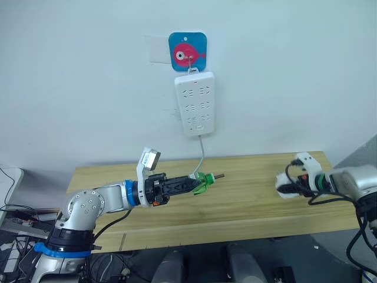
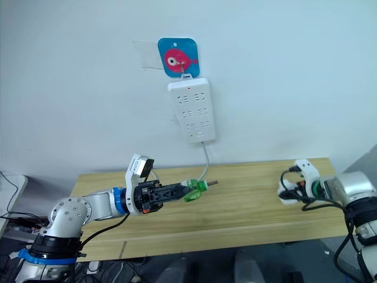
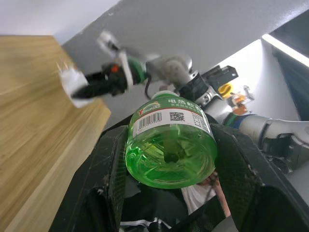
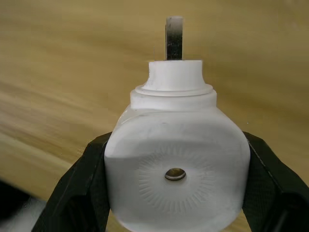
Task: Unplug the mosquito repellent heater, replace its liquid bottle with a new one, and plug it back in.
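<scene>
My left gripper [image 1: 196,184] is shut on a small bottle of green liquid [image 1: 203,181], held on its side above the middle of the wooden table [image 1: 247,203] with a dark wick pointing right. The bottle [image 3: 170,145] has a white label and sits between both black fingers [image 3: 108,179]. At the table's right end my right gripper [image 1: 288,187] is shut on the white mosquito repellent heater [image 1: 285,190]. The heater [image 4: 176,169] shows its round vent hole toward the wrist camera, with a metal plug pin [image 4: 174,38] pointing away. The two grippers are well apart.
A white power strip [image 1: 195,103] hangs on the wall from a blue hook plate with a pink fish [image 1: 187,52], above the table's back edge. Its cable [image 1: 202,154] drops onto the table behind the bottle. Cables lie on the floor at left.
</scene>
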### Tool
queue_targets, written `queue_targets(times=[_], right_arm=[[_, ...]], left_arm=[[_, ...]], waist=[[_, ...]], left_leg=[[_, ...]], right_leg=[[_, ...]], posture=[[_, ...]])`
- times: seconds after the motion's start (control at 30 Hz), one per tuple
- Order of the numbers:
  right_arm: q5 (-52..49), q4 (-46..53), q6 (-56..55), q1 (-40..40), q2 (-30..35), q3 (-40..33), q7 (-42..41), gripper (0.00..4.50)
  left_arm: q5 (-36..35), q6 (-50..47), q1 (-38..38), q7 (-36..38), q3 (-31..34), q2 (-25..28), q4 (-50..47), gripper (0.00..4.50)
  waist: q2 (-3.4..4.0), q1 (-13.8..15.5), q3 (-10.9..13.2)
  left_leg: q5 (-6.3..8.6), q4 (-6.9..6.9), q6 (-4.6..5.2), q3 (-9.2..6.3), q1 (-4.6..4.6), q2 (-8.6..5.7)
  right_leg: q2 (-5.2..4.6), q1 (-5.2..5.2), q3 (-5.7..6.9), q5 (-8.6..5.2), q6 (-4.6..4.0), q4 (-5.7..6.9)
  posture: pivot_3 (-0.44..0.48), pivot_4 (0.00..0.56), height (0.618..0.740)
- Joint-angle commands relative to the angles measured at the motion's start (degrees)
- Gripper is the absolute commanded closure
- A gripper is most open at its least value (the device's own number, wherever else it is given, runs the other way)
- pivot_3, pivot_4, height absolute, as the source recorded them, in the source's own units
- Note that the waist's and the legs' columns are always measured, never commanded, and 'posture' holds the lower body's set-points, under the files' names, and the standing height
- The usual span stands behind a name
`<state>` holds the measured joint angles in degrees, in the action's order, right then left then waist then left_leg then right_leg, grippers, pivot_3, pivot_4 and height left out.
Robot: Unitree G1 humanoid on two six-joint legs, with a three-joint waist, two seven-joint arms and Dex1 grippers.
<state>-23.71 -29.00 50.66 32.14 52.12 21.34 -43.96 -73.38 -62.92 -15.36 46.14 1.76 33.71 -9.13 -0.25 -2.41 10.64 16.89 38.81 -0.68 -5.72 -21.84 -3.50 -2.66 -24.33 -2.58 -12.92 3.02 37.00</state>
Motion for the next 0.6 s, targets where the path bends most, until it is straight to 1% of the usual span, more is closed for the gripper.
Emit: queue_targets(times=[0.03,0.27,0.47,0.53,0.6], right_arm=[[7.59,-6.52,-6.13,2.6,-0.63,0.38,-1.3,1.53],[13.27,-20.81,-5.74,8.7,-6.97,-4.09,0.88,1.53],[16.22,-26.88,-5.84,11.57,-9.29,-6.5,0.2,1.53],[16.82,-27.64,-5.83,12.17,-9.64,-7.43,-0.43,0.8],[17.36,-27.14,-5.9,12.62,-9.35,-8.02,-1.83,0.26]], left_arm=[[0.3,0.86,0.68,-0.4,1.87,-0.56,-3.15,2.23],[1.14,0.93,2.92,-0.96,2.72,-0.99,-5.44,2.23],[2.72,1.36,3.44,-1.12,2.22,-1.36,-6.05,2.23],[3.0,1.21,3.32,-0.76,1.93,-1.43,-6.08,2.23],[3.54,1.16,3.04,-0.33,1.62,-1.55,-5.74,2.23]], waist=[[-0.08,-0.03,0.07],[-0.26,0.17,0.26],[-0.27,0.88,0.35],[-0.26,0.87,0.35],[-0.26,0.83,0.36]], left_leg=[[-0.02,0.0,-0.03,0.01,0.02,0.03],[0.06,-0.01,0.11,-0.02,0.05,0.07],[0.07,-0.01,0.11,-0.08,0.02,-0.03],[0.07,-0.02,0.11,-0.11,0.02,-0.05],[0.07,-0.01,0.11,-0.11,0.02,-0.05]], right_leg=[[-0.09,0.0,0.0,0.01,-0.01,0.0],[-0.07,0.03,0.05,0.05,-0.1,-0.01],[-0.18,0.06,0.1,0.06,-0.1,-0.06],[-0.21,0.09,0.13,0.06,-0.1,-0.07],[-0.21,0.08,0.13,0.06,-0.1,-0.07]], posture=[[-0.005,0.193,0.74],[0.021,0.2,0.74],[0.02,0.201,0.74],[0.0,0.198,0.74],[-0.01,0.195,0.74]])
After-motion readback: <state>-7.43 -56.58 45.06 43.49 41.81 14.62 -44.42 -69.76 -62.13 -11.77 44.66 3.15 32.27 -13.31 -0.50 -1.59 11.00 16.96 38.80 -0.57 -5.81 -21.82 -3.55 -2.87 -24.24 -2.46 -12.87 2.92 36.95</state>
